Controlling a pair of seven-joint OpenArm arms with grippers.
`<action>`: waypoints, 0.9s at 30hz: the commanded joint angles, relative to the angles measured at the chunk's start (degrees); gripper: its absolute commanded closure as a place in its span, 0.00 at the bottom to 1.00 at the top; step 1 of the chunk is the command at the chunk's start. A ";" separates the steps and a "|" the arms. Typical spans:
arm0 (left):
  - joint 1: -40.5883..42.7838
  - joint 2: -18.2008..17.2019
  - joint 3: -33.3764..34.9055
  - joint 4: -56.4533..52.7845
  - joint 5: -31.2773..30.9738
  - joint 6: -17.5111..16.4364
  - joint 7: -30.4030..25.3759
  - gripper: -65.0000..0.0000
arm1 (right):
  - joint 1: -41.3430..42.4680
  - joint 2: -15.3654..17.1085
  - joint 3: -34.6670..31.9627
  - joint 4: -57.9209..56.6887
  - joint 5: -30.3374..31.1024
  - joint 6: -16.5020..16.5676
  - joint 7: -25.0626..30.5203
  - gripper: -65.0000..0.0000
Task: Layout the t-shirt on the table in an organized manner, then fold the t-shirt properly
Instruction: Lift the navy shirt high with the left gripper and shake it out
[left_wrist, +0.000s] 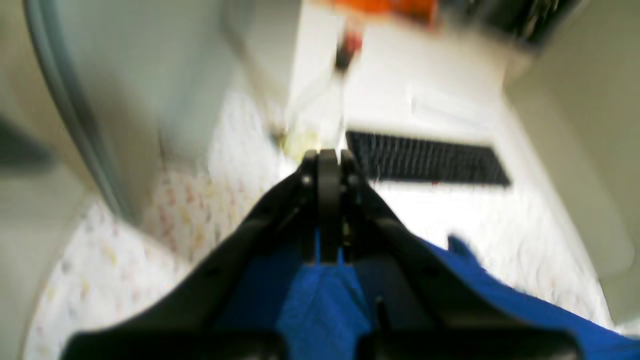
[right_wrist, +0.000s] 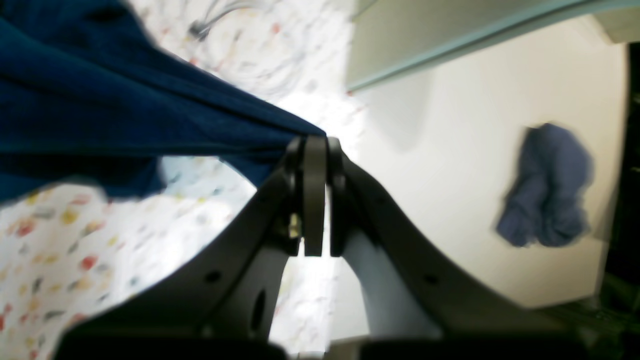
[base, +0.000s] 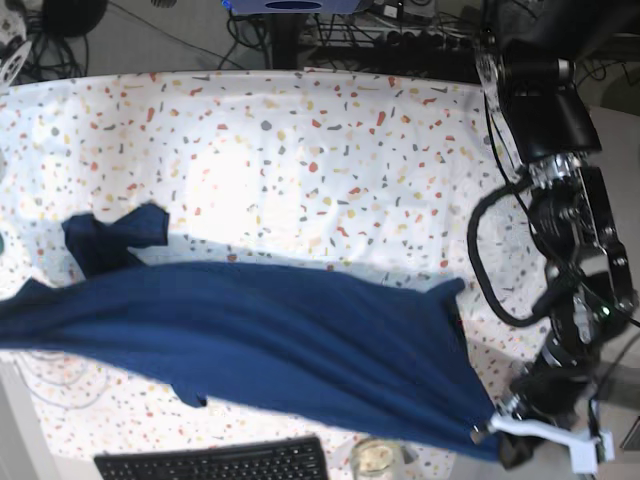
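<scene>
The navy t-shirt (base: 270, 320) is pulled out in a long band, lifted across the front of the speckled table (base: 300, 130), from the left edge to the front right. My left gripper (base: 497, 432) is shut on its right corner. In the left wrist view the jaws of the left gripper (left_wrist: 327, 157) are closed, with blue fabric (left_wrist: 320, 300) between and under the fingers. My right gripper (right_wrist: 315, 142) is shut on the other end of the shirt (right_wrist: 100, 115), which stretches taut to the left above the table (right_wrist: 75, 250). The right gripper is outside the base view.
A black keyboard (base: 215, 462) and a glass jar (base: 375, 458) sit at the table's front edge; the keyboard also shows in the left wrist view (left_wrist: 425, 162). A crumpled grey-blue cloth (right_wrist: 545, 185) lies on a plain pale surface beside the table. Cables run along the far edge (base: 400, 30).
</scene>
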 joint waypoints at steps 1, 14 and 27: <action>-2.80 -0.33 -0.08 0.26 -0.39 -0.27 -1.46 1.00 | 2.49 1.93 0.27 0.81 0.14 0.01 1.25 1.00; -21.44 0.55 -2.72 -10.38 -0.39 -0.27 -1.98 1.00 | 25.53 7.56 -2.98 -16.69 0.14 0.01 2.57 1.00; -34.89 2.93 -6.67 -18.82 -0.21 -0.27 -6.91 1.00 | 37.57 12.75 -18.10 -17.66 0.14 0.01 5.73 1.00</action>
